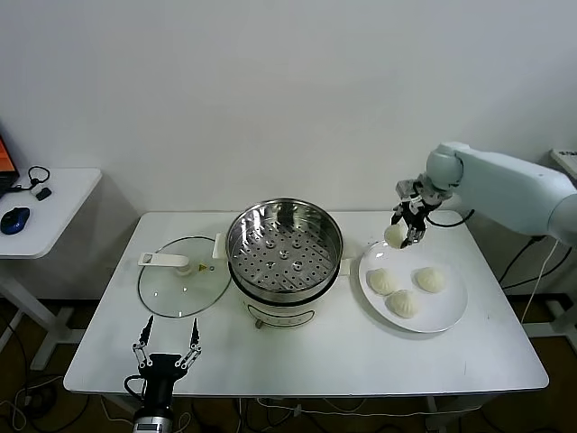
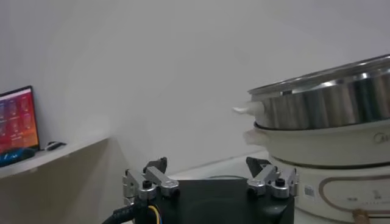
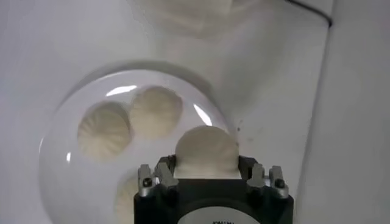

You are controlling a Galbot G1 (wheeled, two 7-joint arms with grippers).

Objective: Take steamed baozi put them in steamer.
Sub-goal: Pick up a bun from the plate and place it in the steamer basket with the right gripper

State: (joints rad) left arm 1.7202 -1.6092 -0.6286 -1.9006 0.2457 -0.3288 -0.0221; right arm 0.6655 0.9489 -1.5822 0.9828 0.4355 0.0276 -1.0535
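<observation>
Baozi (image 1: 394, 235) clamped in right pincer (image 1: 405, 229), raised above plate (image 1: 455, 311) rim at 10 o'clock; three baozi left on plate. Steamer (image 1: 284, 236) at worktop (image 1: 315, 361) centre holds none. Left pincer (image 1: 167, 345) apart, parked at 7 o'clock

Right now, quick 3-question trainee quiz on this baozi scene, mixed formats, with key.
1. How many baozi lie on the white plate?
2. True or false: the steamer already holds a baozi.
3. Where is the glass lid? A) on the steamer B) flat on the table, on the steamer's left C) on the plate

Key:
1. Three; a fourth baozi is held in the right gripper above the plate's rim.
2. False; its perforated tray is bare.
3. B; the left gripper waits open near the table's front edge.
</observation>
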